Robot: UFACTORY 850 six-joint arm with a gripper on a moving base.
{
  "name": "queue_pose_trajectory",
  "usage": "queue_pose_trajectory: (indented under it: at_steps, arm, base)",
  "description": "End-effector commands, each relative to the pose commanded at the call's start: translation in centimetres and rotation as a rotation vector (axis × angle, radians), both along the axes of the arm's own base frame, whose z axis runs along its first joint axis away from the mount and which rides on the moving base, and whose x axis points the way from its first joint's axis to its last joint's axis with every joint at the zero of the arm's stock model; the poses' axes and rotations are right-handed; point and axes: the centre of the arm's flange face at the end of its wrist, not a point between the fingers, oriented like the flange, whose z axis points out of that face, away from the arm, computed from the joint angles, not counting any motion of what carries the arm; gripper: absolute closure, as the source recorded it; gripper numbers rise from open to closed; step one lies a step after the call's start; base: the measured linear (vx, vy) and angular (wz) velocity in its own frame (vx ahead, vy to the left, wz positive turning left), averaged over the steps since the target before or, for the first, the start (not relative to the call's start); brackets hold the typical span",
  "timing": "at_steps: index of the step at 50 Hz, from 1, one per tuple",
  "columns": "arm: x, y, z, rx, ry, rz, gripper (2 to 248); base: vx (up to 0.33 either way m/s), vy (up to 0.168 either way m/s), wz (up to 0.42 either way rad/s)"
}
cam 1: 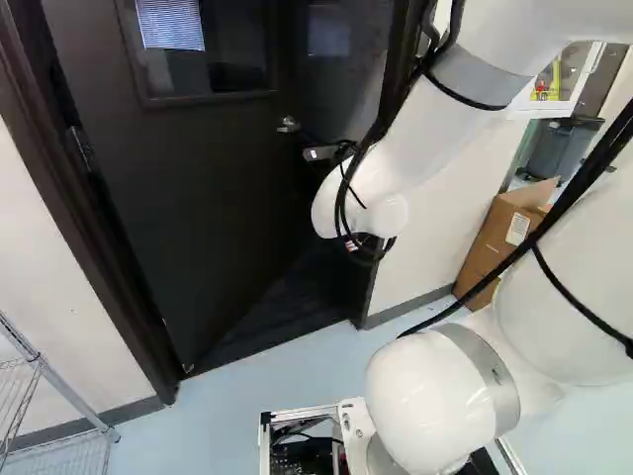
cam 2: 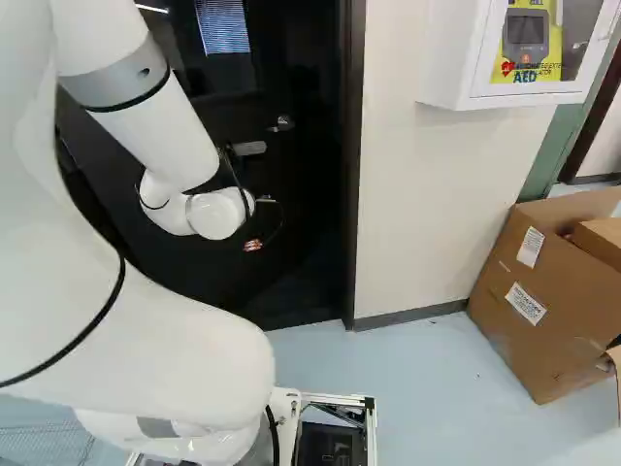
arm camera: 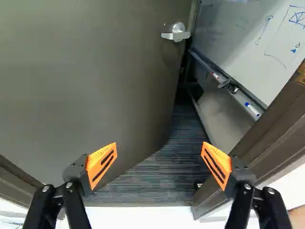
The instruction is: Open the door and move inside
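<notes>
The pincer (arm camera: 159, 162) stands wide, gripping nothing; ahead, the door (arm camera: 86, 81) is ajar inward. Best to press steadily near its lever handle (arm camera: 177, 35), swinging it fully, arm clear of the door frame (arm camera: 271, 129), before driving through.

Your tool (cam 2: 254, 245) stands with its two fingers wide apart, orange pads (arm camera: 101, 164) facing each other across a gap. Ahead of the tool (arm camera: 159, 162) and to its left you have the dark door (arm camera: 90, 81), ajar, its silver lever handle (arm camera: 176, 36) well ahead near the free edge. Dark ribbed flooring (arm camera: 162, 179) shows between the fingers and on through the opening. Ahead to the tool's right, you see a whiteboard (arm camera: 238, 43) with blue drawings, markers (arm camera: 252, 109) on its ledge, and, nearer, the brown door frame (arm camera: 271, 129) beside the right finger.
</notes>
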Motion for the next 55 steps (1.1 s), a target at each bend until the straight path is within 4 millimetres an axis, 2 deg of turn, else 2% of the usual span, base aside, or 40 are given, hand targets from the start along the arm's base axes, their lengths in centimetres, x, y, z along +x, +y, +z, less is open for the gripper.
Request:
queue_pose_trajectory:
  at_steps: [20,55]
  arm:
    - [0.00,0.00,0.00,0.000,0.000,0.000,3]
    - [0.00,0.00,0.00,0.000,0.000,0.000,3]
  base:
    - [0.024,0.002,0.005]
    - [0.058,0.063,0.155]
